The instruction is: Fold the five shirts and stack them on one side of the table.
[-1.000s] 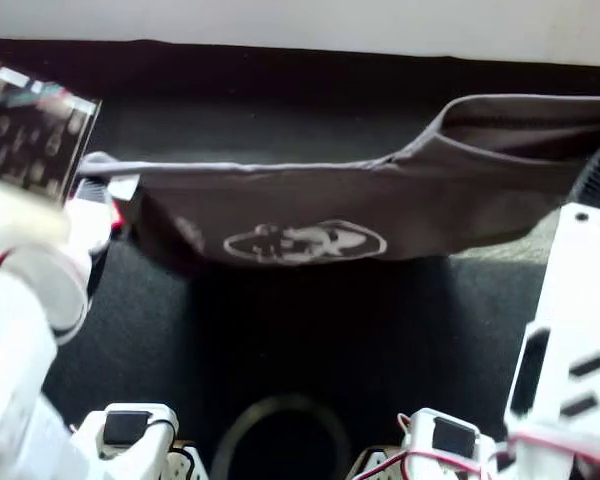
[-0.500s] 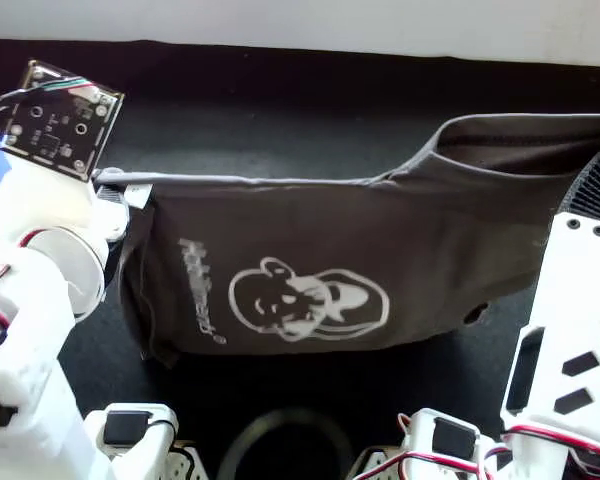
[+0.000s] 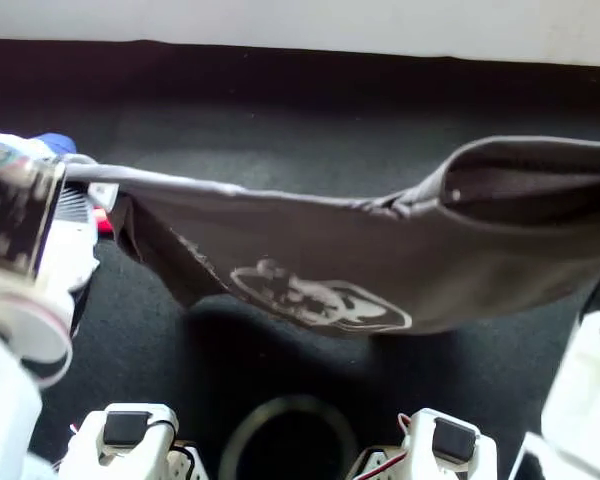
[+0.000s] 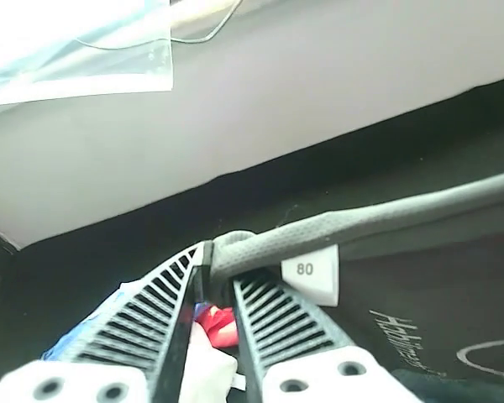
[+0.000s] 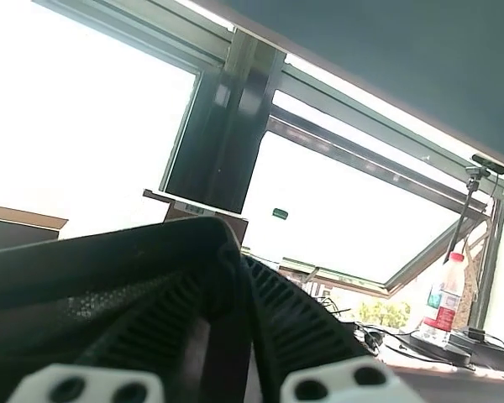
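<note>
Dark grey printed shirt [image 3: 380, 260] hangs stretched above the tabletop [image 3: 280, 140], the left gripper [image 4: 217, 264] clamped on its edge beside the size tag [image 4: 309, 270] and the right gripper [image 5: 231, 269] clamped on the far end, presumably to spread it flat for folding

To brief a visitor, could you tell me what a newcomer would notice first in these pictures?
A dark grey shirt hangs stretched in the air over the dark table, a white print on its front. The left gripper pinches one edge beside a white tag; the right gripper clamps the opposite end.
</note>
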Action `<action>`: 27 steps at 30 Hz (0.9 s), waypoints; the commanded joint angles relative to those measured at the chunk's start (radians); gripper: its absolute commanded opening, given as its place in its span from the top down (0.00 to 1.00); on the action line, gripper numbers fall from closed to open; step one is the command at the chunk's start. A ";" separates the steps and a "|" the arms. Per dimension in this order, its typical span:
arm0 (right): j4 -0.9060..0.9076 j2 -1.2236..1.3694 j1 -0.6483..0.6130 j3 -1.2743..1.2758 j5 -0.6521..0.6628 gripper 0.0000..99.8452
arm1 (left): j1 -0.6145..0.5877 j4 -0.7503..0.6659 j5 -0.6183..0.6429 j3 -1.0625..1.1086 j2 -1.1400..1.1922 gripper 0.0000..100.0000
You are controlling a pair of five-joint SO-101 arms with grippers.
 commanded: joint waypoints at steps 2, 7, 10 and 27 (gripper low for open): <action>-0.024 0.008 0.015 -0.024 0.055 0.99 | 0.007 -0.012 0.003 -0.025 0.002 0.99; -0.021 0.008 0.015 -0.022 0.071 0.99 | 0.007 -0.031 0.000 -0.025 -0.067 0.99; -0.021 0.007 0.015 -0.022 0.071 0.99 | 0.007 -0.051 0.000 -0.021 -0.104 0.99; -0.099 0.140 0.015 0.045 0.071 0.99 | -0.048 -0.195 0.000 0.344 -0.114 0.99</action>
